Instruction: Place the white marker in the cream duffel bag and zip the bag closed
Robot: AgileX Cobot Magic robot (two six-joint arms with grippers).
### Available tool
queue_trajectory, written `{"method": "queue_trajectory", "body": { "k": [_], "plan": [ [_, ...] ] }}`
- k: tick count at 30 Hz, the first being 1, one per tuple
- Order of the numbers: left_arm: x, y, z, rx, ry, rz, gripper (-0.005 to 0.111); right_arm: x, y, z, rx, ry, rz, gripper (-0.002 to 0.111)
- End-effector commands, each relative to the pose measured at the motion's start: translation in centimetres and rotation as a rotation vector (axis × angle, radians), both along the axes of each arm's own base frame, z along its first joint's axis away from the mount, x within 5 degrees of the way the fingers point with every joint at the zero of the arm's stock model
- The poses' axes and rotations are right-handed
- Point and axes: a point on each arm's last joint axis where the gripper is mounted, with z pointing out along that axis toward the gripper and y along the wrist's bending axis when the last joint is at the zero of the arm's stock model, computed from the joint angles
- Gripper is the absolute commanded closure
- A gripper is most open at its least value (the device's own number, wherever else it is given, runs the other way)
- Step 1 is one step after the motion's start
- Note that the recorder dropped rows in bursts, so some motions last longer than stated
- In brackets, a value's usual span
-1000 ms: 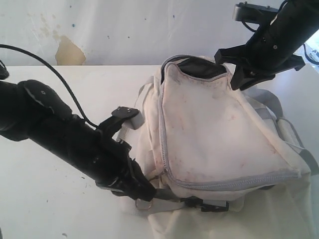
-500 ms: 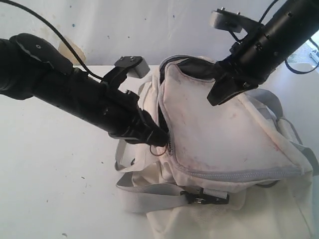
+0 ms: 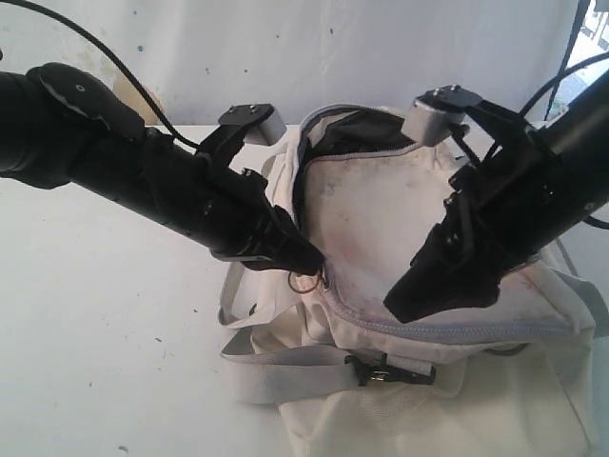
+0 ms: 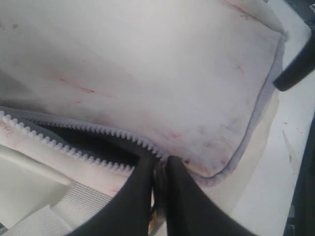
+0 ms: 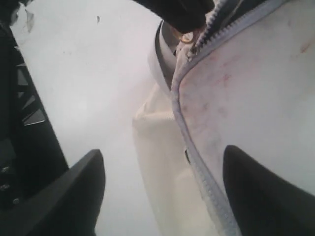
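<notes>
The cream duffel bag (image 3: 381,219) lies on the table with pinkish stains on its flap. Its grey zipper (image 3: 306,171) gapes down the left side and across the top, showing dark lining (image 3: 357,131). My left gripper (image 3: 309,262) is shut on the zipper pull (image 4: 158,169) at the bag's front left corner, and a metal ring (image 3: 304,283) hangs below it. My right gripper (image 3: 438,297) hovers open over the front of the flap, near the closed zipper run (image 5: 197,167), with nothing between its fingers (image 5: 91,182). The white marker is not in view.
A grey webbing strap (image 3: 285,367) with a black buckle (image 3: 390,371) runs along the bag's front. Loose cream fabric (image 3: 428,419) spreads toward the near edge. White tabletop (image 3: 105,362) stretches to the left. A pale wall (image 3: 381,48) stands behind.
My right gripper has come down from the bag's top opening to the front of the flap. My left gripper rose with the zipper pull a second ago and has hardly moved since.
</notes>
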Motion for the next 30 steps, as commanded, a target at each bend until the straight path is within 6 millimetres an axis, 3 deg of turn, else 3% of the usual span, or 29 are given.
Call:
{"method": "queue_trajectory", "body": {
  "k": [1, 16, 30],
  "plan": [
    [0.0, -0.2, 0.5, -0.031, 0.021, 0.003, 0.106, -0.1, 0.8, -0.8, 0.007, -0.087, 0.008, 0.043],
    [-0.1, -0.2, 0.5, -0.045, 0.076, 0.036, 0.106, -0.8, 2.3, -3.4, -0.026, -0.241, 0.104, 0.051],
    [-0.5, -0.4, 0.8, -0.079, 0.127, 0.02, 0.106, -1.0, 1.9, -5.0, -0.049, -0.247, 0.06, 0.051]
  ]
}}
